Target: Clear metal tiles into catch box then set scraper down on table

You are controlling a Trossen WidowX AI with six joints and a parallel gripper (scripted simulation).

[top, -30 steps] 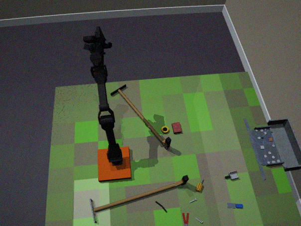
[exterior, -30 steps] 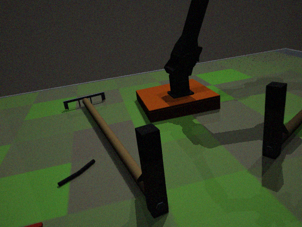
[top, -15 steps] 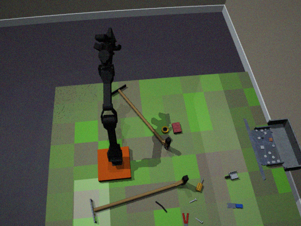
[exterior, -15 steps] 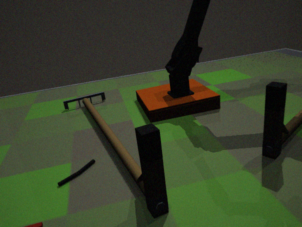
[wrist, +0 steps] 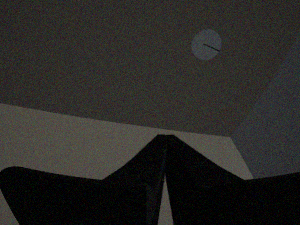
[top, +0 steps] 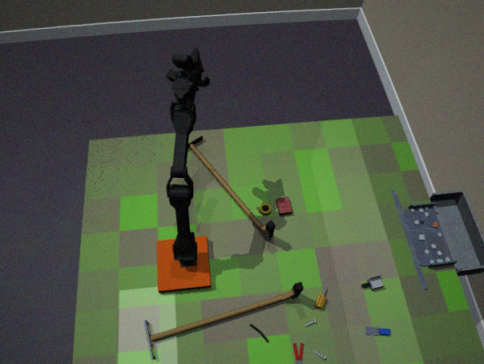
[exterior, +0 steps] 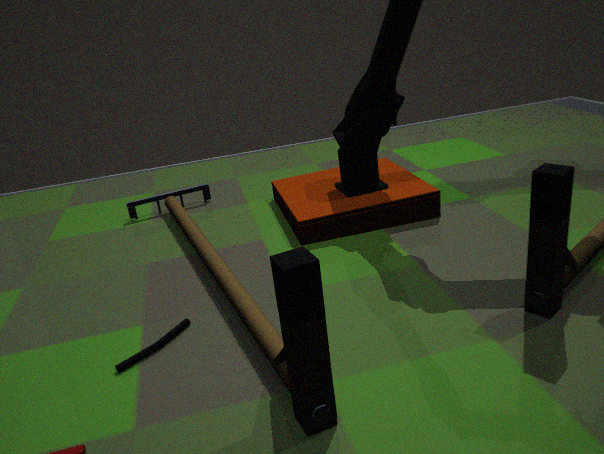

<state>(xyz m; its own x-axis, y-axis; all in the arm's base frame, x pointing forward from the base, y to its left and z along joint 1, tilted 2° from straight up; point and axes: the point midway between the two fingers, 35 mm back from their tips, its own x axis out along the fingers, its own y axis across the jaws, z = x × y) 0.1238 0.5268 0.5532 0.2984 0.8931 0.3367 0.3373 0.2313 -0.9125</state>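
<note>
My gripper (top: 195, 55) (wrist: 165, 143) is shut and empty, raised beyond the table's back edge in the top view; its fingertips meet in the wrist view. One long wooden-handled tool (top: 224, 185) (exterior: 586, 249) lies right of the arm, with a short dark head and an upright black block at its other end. A second, longer one (top: 224, 316) (exterior: 220, 272) lies in front of the base, with a wide, gapped head and a similar black block. The steel bench plate (top: 430, 232) at far right holds several pale tiles and an orange tile (top: 435, 224). The grey catch box (top: 461, 236) adjoins its right end.
The arm stands on an orange base (top: 168, 277) (exterior: 310, 200). A yellow ring (top: 265, 208) and a red block (top: 284, 205) lie near the first tool. A grey strip (top: 409, 242) borders the plate. A yellow-handled tool (top: 320, 301), a blue-handled scraper (top: 385, 332) and red-handled pliers (top: 296, 353) lie in front.
</note>
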